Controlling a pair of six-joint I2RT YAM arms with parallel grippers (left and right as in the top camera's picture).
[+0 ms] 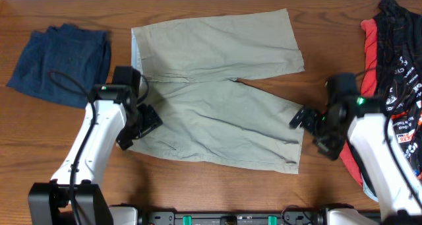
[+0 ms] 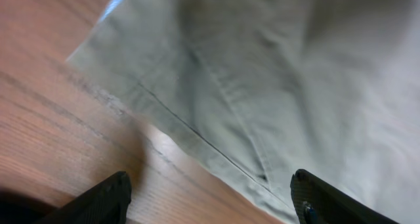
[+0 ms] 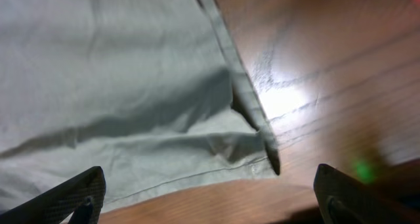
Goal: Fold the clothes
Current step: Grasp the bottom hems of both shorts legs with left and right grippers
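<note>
Shorts [image 1: 217,113]: light, limp cotton, likely to sag; flat on tabletop [image 1: 198,0]. Left tool [image 2: 210,204] released, waistband corner just ahead. Right tool [image 3: 210,201] released, hem corner ahead. Pinch thick seams.

khaki shorts [image 1: 217,93], spread flat mid-table, legs pointing right

Shorts [image 1: 217,93] cover table [image 1: 217,192] centre; front strip bare, passable. Navy garment [image 1: 62,63] occupies far left; black-and-red garments [image 1: 395,66] crowd the right edge.
</note>
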